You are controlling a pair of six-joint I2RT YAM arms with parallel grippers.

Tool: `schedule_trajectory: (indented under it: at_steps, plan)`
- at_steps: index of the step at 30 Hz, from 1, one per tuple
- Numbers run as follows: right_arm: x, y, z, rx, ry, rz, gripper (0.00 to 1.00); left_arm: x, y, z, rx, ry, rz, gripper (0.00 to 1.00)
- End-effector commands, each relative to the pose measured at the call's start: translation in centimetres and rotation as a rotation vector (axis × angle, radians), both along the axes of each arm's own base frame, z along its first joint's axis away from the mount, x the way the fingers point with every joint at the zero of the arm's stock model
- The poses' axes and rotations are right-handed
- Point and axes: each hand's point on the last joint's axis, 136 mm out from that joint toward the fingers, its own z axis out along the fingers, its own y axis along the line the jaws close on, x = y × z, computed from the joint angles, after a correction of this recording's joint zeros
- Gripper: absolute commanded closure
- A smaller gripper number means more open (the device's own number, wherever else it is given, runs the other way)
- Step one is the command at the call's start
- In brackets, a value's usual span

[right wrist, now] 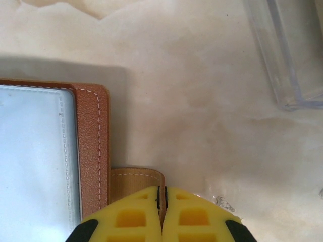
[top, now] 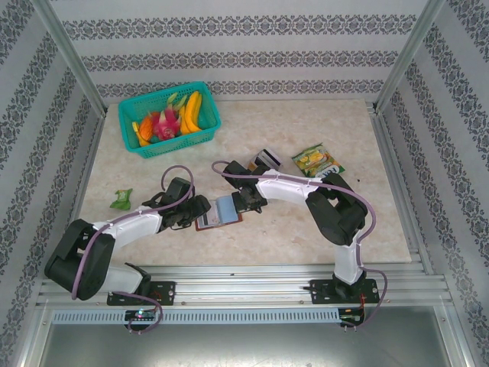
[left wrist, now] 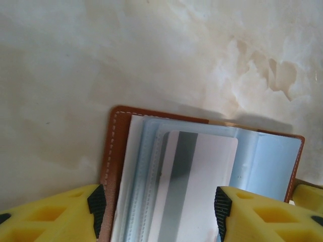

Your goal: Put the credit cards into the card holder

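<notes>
Brown leather-look card holder, white-stitched along its rim, lies open and flat on the table between the two grippers, its inner face layered with clear, pale blue plastic sleeves. Whitish card with a grey magnetic stripe and rounded corners lies on those sleeves, its near end running off the lower edge of the left wrist view; whether it sits inside a sleeve or merely on top cannot be told. Left gripper hovers at the holder's near edge, released, its yellow ribbed fingers with black pads standing apart on either side of the card and clasping nothing. Right gripper is at the holder's opposite side, its yellow fingers pressed together on the tan stitched strap that juts from the holder's edge, so it pinches the card holder there. Table: smooth, glossy, cream marbled with beige. Clear plastic box, hard-edged and see-through, stands apart from the holder beyond the right gripper. Green-yellow snack packet lies flat further right. Teal lattice basket of bright toy fruit sits at the far left. Small crumpled green scrap rests near the left arm. Walls: white with grey patterned bands.
</notes>
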Motion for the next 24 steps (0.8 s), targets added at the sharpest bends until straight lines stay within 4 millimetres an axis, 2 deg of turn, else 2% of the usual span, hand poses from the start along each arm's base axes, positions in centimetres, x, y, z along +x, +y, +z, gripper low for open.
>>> schedule_trajectory:
  at_steps: [1,5,15,19,24]
  plan:
    - [-0.2,-0.9,-1.0,-0.032,0.032,-0.007,0.99,-0.1,1.8,0.5,0.086,-0.006,0.023,0.36]
    - [-0.1,-0.7,-0.9,-0.028,0.029,-0.004,0.99,-0.1,1.8,0.1,0.084,0.000,0.022,0.36]
    - [-0.1,-0.3,-0.6,-0.005,0.028,-0.006,0.99,0.7,-0.2,-0.5,0.020,0.013,-0.040,0.42]
    - [0.1,0.4,0.4,0.035,0.013,0.002,0.98,0.8,-1.1,-0.8,-0.018,0.017,-0.063,0.49]
    - [0.3,1.4,1.6,0.061,-0.001,0.021,0.97,1.3,-1.7,0.4,-0.058,-0.032,-0.080,0.58]
